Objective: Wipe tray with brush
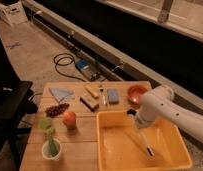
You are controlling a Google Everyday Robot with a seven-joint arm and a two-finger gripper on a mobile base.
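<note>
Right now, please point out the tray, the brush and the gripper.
tray [117, 147], camera view, bare floor.
brush [145, 141], camera view, pale handle.
gripper [139, 125], camera view, between its fingertips, above the tray, shut on the brush.

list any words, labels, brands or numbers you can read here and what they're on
No text can be read.
White box, top left: dark marks, too blurred to read.
Nothing legible on the tray, brush or gripper, which hangs over the tray.
</note>
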